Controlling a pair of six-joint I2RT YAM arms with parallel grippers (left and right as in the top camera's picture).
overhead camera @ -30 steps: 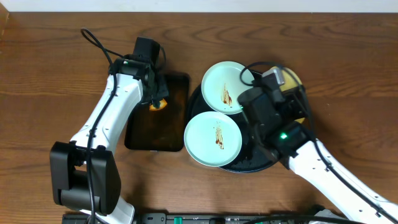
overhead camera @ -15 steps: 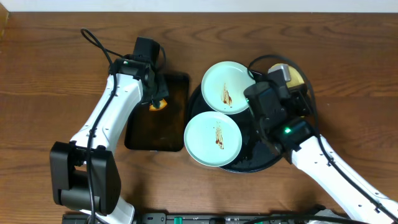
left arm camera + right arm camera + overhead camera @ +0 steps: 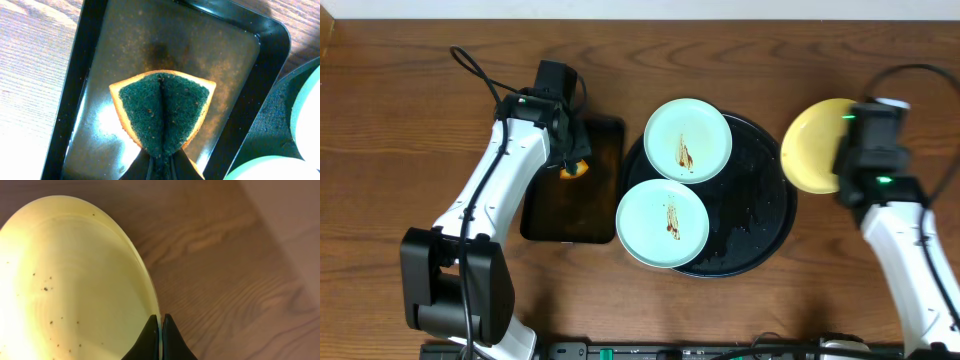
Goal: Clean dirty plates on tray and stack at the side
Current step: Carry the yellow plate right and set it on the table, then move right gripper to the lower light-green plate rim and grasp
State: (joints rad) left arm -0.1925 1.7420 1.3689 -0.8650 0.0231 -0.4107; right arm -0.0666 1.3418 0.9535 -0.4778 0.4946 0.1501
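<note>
Two mint-blue plates with brown smears lie on the left part of the round black tray (image 3: 760,215): one at the back (image 3: 687,140), one at the front (image 3: 663,223), overhanging the rim. My right gripper (image 3: 160,321) is shut on the rim of the pale yellow plate (image 3: 812,160), holding it over the wood tabletop right of the tray; the plate also fills the left of the right wrist view (image 3: 70,285). My left gripper (image 3: 159,165) is shut on a folded green-and-orange sponge (image 3: 162,112) over the rectangular black tray (image 3: 80,75).
The rectangular tray (image 3: 572,185) lies just left of the round tray. The left arm (image 3: 505,180) reaches along its left side. Bare wood-grain tabletop (image 3: 880,70) extends to the right of the round tray.
My right gripper has carried the yellow plate off the back right of the round tray, rightwards over the tabletop. The left arm and sponge have not moved.
</note>
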